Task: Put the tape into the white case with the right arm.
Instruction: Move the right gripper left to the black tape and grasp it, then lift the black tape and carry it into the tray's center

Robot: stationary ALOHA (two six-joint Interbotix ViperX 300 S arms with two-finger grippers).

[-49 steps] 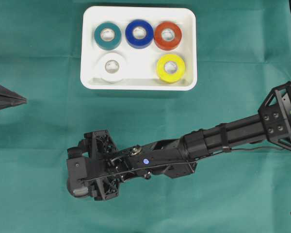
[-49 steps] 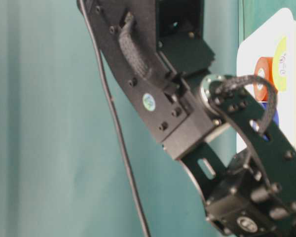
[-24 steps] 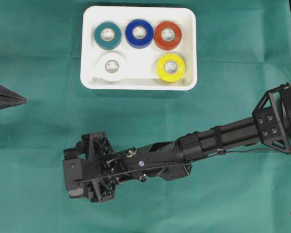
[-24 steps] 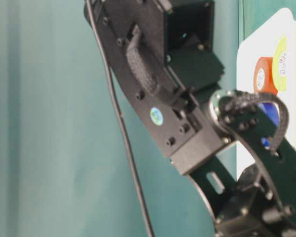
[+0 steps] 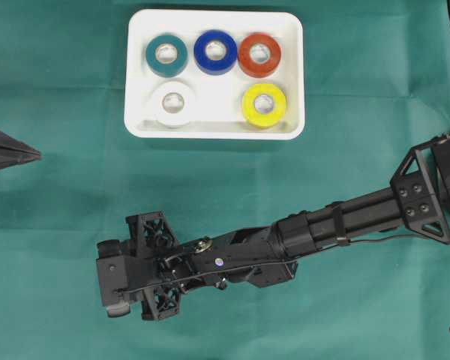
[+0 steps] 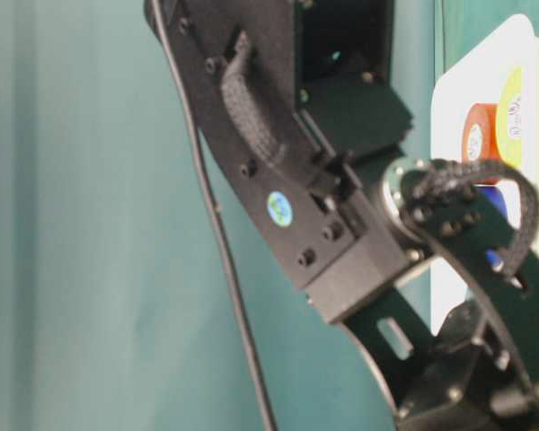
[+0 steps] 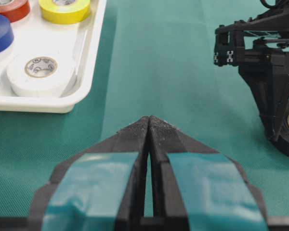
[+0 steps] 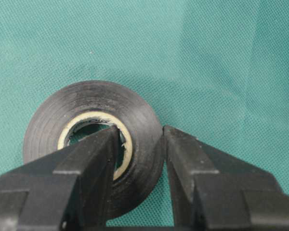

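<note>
- Overhead exterior view: one white case (image 5: 214, 73), five tape rolls inside.
- One black tape roll (image 8: 94, 139) on green tabletop (image 5: 67, 225), right pincer (image 8: 139, 144) clamped across its wall.
- Left pincer (image 7: 149, 126): fingers together, empty.

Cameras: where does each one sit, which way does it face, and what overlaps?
Overhead: above, looking straight down on the white case and the right arm.
Table-level: low, close behind the right arm; case at frame right.
Left wrist: looks along the shut left gripper toward the case.
Right wrist: looks down past its fingers, which pinch the wall of the black tape.
Shared: the yellow roll shows overhead and in left wrist.
</note>
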